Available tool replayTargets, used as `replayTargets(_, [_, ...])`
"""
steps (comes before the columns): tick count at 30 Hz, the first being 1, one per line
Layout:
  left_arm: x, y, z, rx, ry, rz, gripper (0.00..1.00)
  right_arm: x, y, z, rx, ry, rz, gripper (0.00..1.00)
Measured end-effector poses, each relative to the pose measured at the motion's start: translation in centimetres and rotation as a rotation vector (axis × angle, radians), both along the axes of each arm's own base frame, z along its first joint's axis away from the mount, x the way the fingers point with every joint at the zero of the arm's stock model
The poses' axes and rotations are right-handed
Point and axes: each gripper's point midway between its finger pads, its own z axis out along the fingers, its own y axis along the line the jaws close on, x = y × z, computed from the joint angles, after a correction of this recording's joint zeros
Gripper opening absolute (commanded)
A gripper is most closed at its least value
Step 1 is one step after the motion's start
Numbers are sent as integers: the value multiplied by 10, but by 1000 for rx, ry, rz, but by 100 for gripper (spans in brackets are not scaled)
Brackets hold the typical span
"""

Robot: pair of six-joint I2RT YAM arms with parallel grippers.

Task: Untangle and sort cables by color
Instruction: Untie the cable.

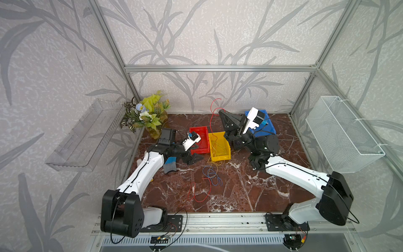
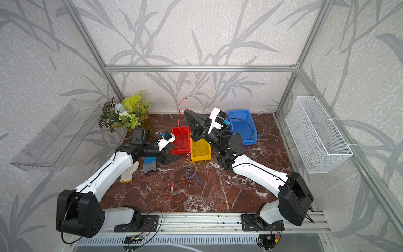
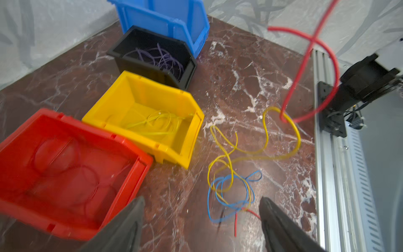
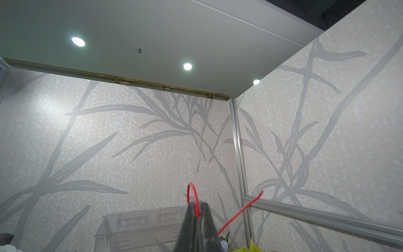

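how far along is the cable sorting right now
Done: red bin and yellow bin hold matching cables, black bin purple ones. In hand: right gripper jaws shut on a red cable, held high above the bins; left gripper open near the tangle. Left: blue cable and yellow cable tangled on the table, plus a loose red cable.

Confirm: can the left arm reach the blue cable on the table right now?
Probably yes. The left fingers stand open well above the table, near the blue cable. It is looped with a yellow cable, so that may lift too.
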Motion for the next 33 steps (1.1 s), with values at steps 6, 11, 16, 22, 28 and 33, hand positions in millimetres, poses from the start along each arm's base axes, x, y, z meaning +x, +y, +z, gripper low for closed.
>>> replayTargets(6, [21,-41,59,-168,-36,-100,84,-19,-8,30,9,-61,31,0])
replayTargets(11, [20,-53,95,-257,-57,-172,78,-25,-10,32,-12,-58,44,0])
replayTargets(16, [8,-59,111,-291,-65,-241,81,-23,-8,26,-50,-35,34,0])
replayTargets(22, [-11,-59,111,-270,-70,-308,85,-16,-10,9,-100,14,-22,0])
replayTargets(28, [-39,-72,112,-251,-71,-394,86,-9,-8,-2,-123,49,-35,0])
replayTargets(33, [-40,-85,113,-209,-94,-399,31,-9,-8,-2,-119,57,-29,0])
